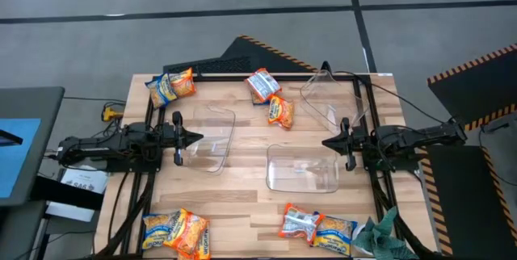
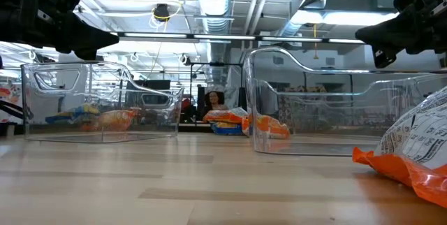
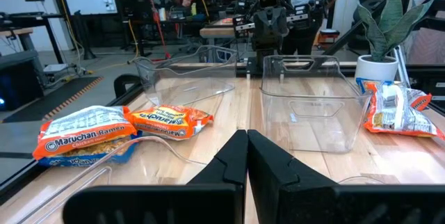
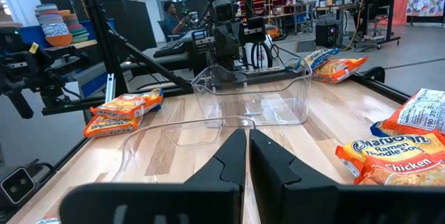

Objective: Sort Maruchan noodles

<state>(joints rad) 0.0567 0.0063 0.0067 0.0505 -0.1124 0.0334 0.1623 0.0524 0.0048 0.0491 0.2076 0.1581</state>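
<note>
Several glossy Maruchan packets lie flat on the wooden table in small groups. Yellow-blue and orange ones sit at the far left corner (image 1: 171,86). Three lie at the far middle (image 1: 260,85) (image 1: 281,111), also seen as two orange packets (image 3: 83,137) and a blue one in the left wrist view. Others lie at the near left (image 1: 176,232) and near right (image 1: 319,225). My left gripper (image 1: 198,139) (image 3: 247,147) is shut and hovers at the left bin's edge. My right gripper (image 1: 327,141) (image 4: 248,144) is shut, above the table between two bins. Both point toward the table's middle.
Three clear plastic bins stand on the table: one left of centre (image 1: 214,140), one near the middle (image 1: 303,169), and one at the far right (image 1: 331,98). A green potted plant stands at the near right corner. Bare wood (image 1: 234,199) shows between the bins and the near packets.
</note>
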